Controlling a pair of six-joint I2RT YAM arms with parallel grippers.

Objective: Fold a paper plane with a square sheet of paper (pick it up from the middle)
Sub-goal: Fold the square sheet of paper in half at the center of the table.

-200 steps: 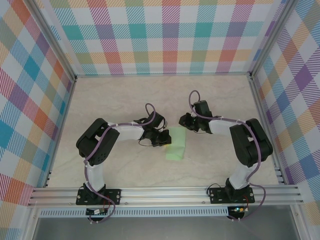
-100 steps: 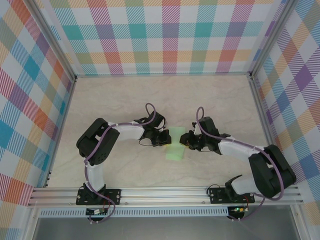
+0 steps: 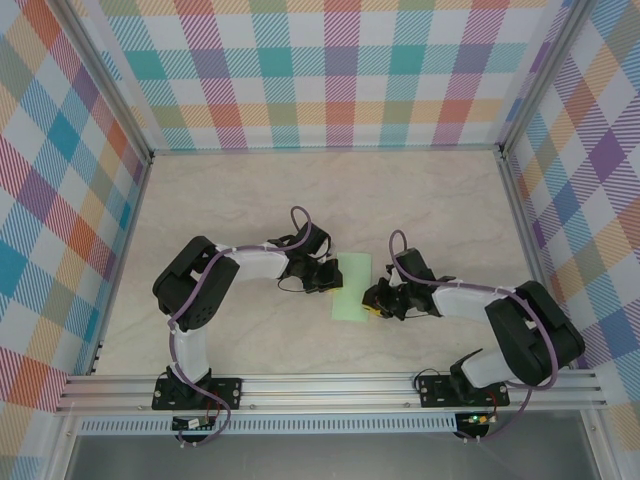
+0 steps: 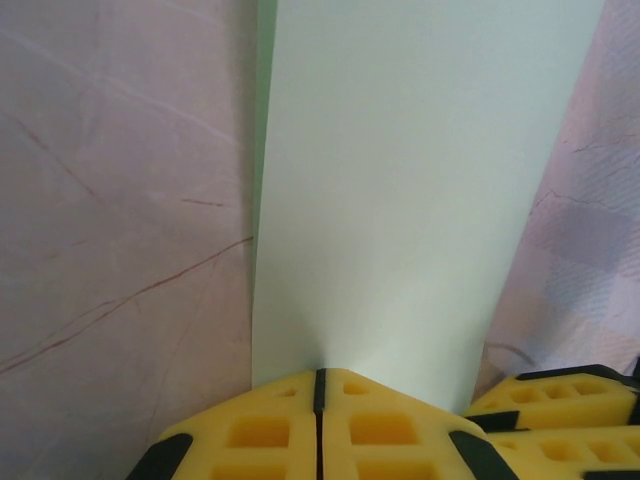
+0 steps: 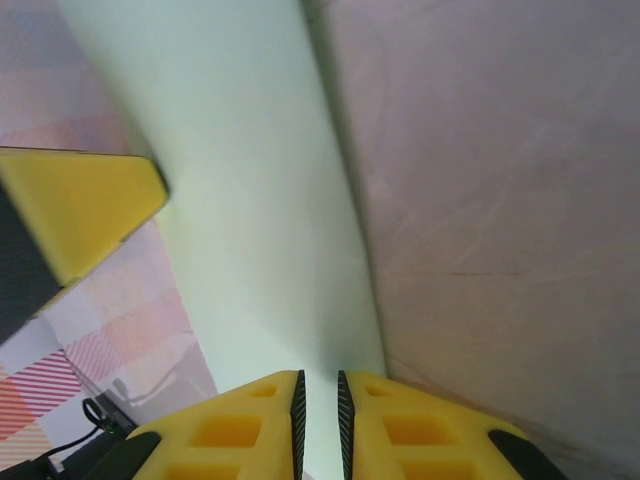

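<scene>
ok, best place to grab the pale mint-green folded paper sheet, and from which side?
The pale mint-green folded paper sheet lies as a thin narrow strip on the table, so only an edge can be pinched. Probably take a long side edge, coming in low from that side. The left gripper is shut on the left edge; the right gripper is part open at the right one.

The square sheet of paper (image 5: 250, 200) runs as a pale mint band from the top left down to the bottom middle. At the sheet's lower end, the right gripper (image 5: 320, 400) has its two yellow fingers nearly together, the paper visible through the thin slit between them. Right of the sheet lies the marbled table (image 5: 500, 200), with a shadow along the paper's edge. Left of the sheet, the left gripper's finger (image 5: 85, 200) touches or overlaps its border. Below that finger, still left of the sheet, are a plaid wall (image 5: 60, 330) and a dark cable (image 5: 95, 415).
</scene>
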